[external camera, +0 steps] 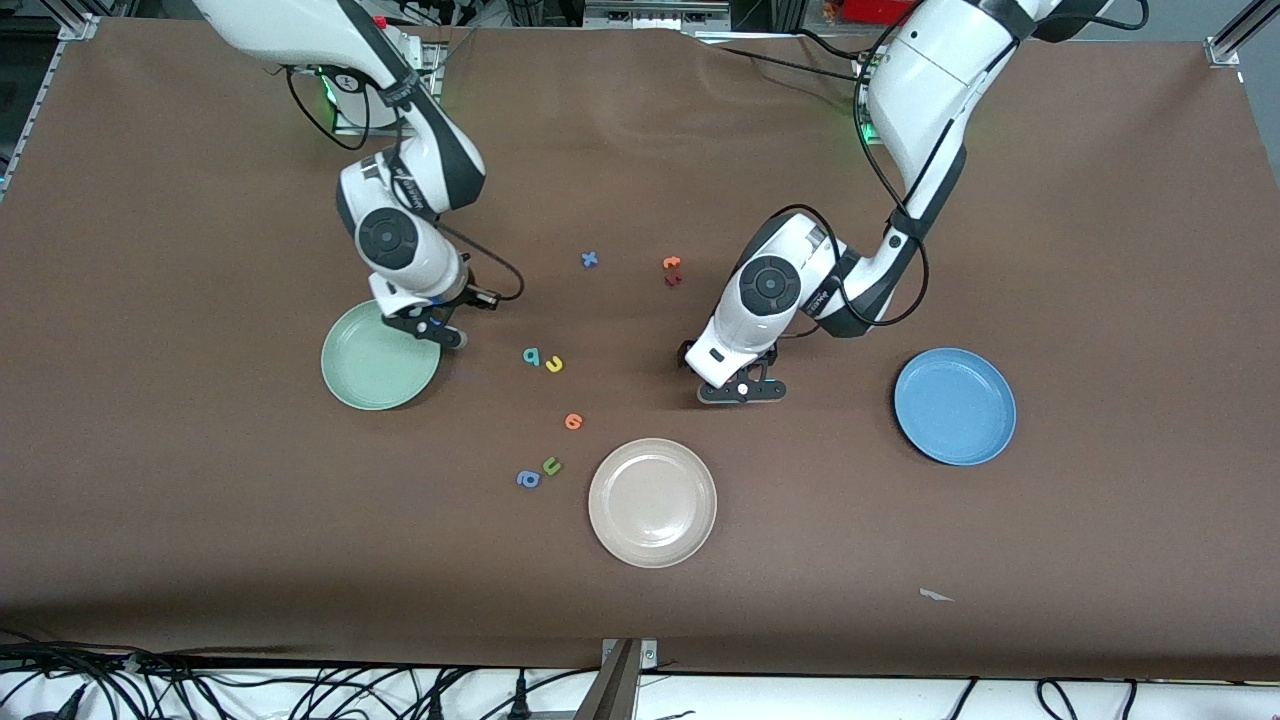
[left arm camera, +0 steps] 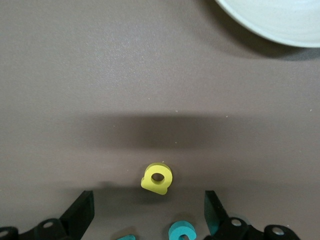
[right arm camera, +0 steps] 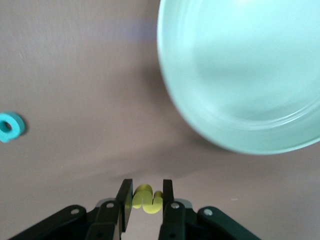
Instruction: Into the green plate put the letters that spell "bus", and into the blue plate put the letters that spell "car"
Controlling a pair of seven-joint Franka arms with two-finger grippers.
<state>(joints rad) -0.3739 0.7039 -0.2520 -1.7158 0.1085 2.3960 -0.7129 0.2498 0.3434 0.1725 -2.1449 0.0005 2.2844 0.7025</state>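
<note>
My right gripper [right arm camera: 146, 201] [external camera: 443, 334] is shut on a small yellow s [right arm camera: 148, 200] and hangs just off the rim of the pale green plate [external camera: 368, 372] [right arm camera: 240, 75]. A teal b [external camera: 531, 356] [right arm camera: 10, 126] and a yellow u [external camera: 553, 364] lie side by side on the table, toward the left arm's end from that plate. My left gripper [left arm camera: 149, 216] [external camera: 742, 391] stands open low over a yellow a [left arm camera: 157, 178], a teal c [left arm camera: 181, 231] and a teal r [left arm camera: 126, 238]; the arm hides these in the front view. The blue plate [external camera: 955, 405] holds nothing.
A beige-white plate [external camera: 652, 502] [left arm camera: 270, 20] sits nearer the front camera. Beside it lie an orange letter [external camera: 573, 421], a green u [external camera: 551, 465] and a blue a [external camera: 527, 479]. A blue x [external camera: 590, 259], an orange letter [external camera: 672, 262] and a dark red one [external camera: 672, 280] lie nearer the robots.
</note>
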